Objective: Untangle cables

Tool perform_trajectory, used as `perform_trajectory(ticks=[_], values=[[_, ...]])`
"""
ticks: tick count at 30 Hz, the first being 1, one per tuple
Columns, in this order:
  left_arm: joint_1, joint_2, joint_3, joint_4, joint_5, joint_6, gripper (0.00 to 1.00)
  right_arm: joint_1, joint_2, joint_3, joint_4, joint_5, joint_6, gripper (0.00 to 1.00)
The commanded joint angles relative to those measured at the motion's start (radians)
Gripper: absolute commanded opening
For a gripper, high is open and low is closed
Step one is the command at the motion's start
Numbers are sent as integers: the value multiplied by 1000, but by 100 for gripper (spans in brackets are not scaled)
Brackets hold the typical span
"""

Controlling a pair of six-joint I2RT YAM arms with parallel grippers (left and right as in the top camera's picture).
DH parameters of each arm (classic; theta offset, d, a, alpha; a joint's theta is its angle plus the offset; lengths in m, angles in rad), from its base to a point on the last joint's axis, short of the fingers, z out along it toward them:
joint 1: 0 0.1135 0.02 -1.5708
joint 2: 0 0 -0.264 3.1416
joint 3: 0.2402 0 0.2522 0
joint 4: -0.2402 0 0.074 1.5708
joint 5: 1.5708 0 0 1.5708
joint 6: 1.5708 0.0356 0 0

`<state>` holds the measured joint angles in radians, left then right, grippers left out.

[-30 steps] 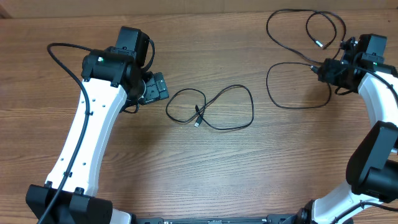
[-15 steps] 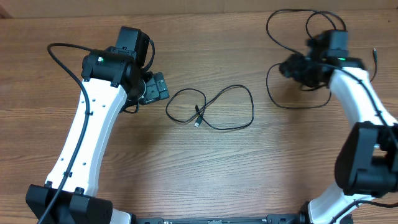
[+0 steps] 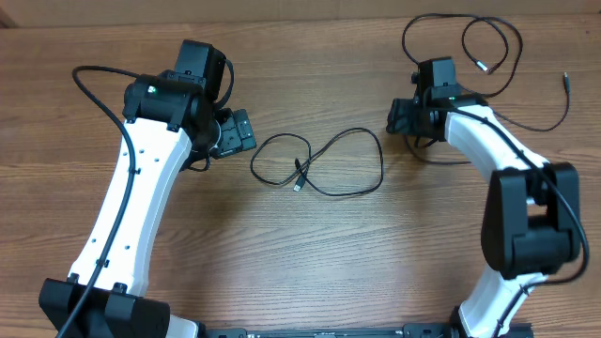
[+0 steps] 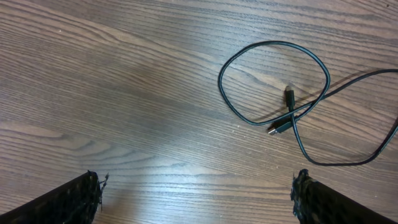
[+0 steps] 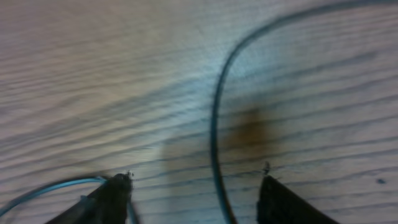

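Wooden table (image 3: pixel 282 263) fills the overhead view, and the big change is on the right. The right arm has swung in from the table's edge, and the right gripper (image 3: pixel 400 117) now sits much nearer the centre. The far cable (image 3: pixel 441 23) has shifted with it: its lower loop has mostly gone under the arm, and one plug end (image 3: pixel 565 81) now lies flung out to the far right. The left gripper (image 3: pixel 237 131) hasn't budged, and the middle cable (image 3: pixel 324 160) lies just beside it in the same figure-eight.

Over to the left wrist: both fingers (image 4: pixel 78 199) sit at the bottom corners, spread as wide as they go, with only bare wood between them. The middle cable (image 4: pixel 320 62) loops ahead, its two plugs crossing at the ring's edge.

Right wrist now, and it's blurry. The fingers (image 5: pixel 115 196) stand apart, partly spread, and a strand of the far cable (image 5: pixel 214 134) runs down into the gap, unpinched.
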<state>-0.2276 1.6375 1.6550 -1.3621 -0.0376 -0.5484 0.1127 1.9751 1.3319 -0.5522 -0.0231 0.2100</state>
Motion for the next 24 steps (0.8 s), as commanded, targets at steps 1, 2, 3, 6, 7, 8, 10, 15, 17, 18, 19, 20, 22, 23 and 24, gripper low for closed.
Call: perform_trajectory(ticks=[1,2,3,6,7,8,10,15,17,18,19,20,22,23,24], values=[[3,10,-4,-2,8,-9,100,-1,50,-13,-2,25,-1,57],[3,10,-4,-2,8,-9,99,-1,57,-13,-2,24,-1,53],[3,10,-4,-1,8,-9,100,-1,65,-13,-2,23,-1,52],[3,10,-4,-2,8,-9,100,-1,81,-13,-1,23,-1,44],[3,10,-4,-2,8,-9,100,-1,86,-13,-2,23,-1,40],[3,10,-4,-2,8,-9,100,-1,90,-13,-2,23,-1,37],[3,10,-4,-2,8,-9,100,-1,95,-13,-3,23,-1,22],[3,10,-4,-2,8,-9,100,-1,95,-13,-30,22,-1,4],[3,10,-4,-2,8,-9,100,-1,93,-12,-51,22,-1,4],[3,10,-4,-2,8,-9,100,-1,88,-12,-61,22,-2,4],[3,10,-4,-2,8,-9,100,-1,80,-12,-77,21,-11,4],[3,10,-4,-2,8,-9,100,-1,74,-12,-88,18,-29,4],[3,10,-4,-1,8,-9,100,-1,48,-12,-120,-25,-121,4],[3,10,-4,0,8,-9,100,-1,36,-12,-137,-44,-158,4],[3,10,-4,2,8,-9,99,-1,21,-11,-153,-64,-189,4]])
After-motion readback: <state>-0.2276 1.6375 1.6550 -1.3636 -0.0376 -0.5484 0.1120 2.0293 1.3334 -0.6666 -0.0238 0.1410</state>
